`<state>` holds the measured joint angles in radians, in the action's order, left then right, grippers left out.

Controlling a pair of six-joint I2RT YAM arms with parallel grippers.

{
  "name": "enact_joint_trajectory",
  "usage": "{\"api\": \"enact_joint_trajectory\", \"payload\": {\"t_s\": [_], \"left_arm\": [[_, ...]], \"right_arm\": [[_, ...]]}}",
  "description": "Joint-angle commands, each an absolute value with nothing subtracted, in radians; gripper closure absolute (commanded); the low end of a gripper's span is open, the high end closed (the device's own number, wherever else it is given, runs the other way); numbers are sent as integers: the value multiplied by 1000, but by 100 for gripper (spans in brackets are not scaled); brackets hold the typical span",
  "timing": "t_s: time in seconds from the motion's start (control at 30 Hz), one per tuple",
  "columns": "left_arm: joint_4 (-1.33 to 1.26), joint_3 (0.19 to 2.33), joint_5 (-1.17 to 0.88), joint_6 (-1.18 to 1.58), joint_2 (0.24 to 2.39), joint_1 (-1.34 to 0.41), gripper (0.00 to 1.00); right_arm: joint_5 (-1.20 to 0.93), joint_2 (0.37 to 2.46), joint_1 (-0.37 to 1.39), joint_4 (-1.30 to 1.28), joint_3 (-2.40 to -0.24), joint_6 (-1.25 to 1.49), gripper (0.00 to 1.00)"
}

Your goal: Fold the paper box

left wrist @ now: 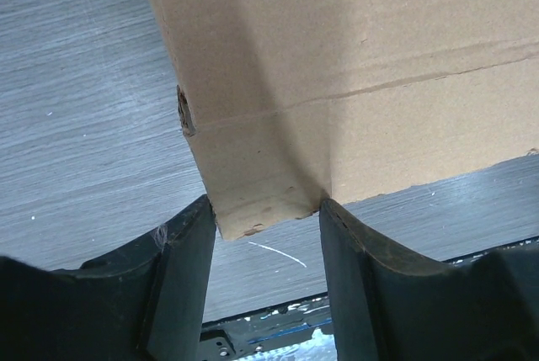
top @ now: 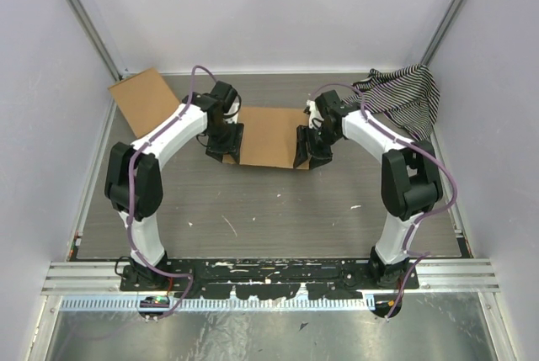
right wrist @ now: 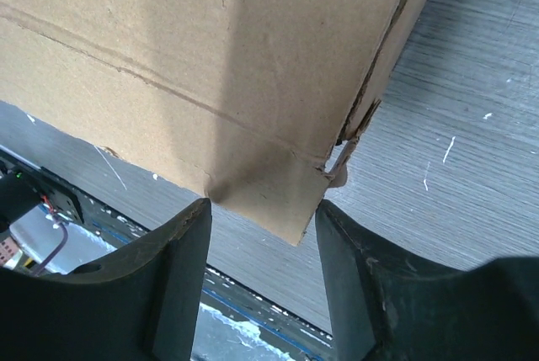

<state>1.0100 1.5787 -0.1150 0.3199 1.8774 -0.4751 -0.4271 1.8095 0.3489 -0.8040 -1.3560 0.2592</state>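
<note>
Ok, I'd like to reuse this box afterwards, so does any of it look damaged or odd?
Minor wear only. The right wrist view shows the paper box with a frayed, split corner edge. The left wrist view shows a small torn nick on its side edge. The panels otherwise look intact.
</note>
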Motion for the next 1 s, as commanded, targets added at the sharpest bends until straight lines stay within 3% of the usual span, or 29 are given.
{"api": "enact_joint_trajectory", "payload": {"t_s": [0.0, 0.97], "left_arm": [[1038, 1623, -149, 307, 1903, -482, 42], [1119, 1693, -179, 310, 1917, -480, 43]], "right_arm": [[-509, 1822, 339, -820, -1419, 248, 43], [-672, 1839, 277, -877, -1444, 229, 45]]}}
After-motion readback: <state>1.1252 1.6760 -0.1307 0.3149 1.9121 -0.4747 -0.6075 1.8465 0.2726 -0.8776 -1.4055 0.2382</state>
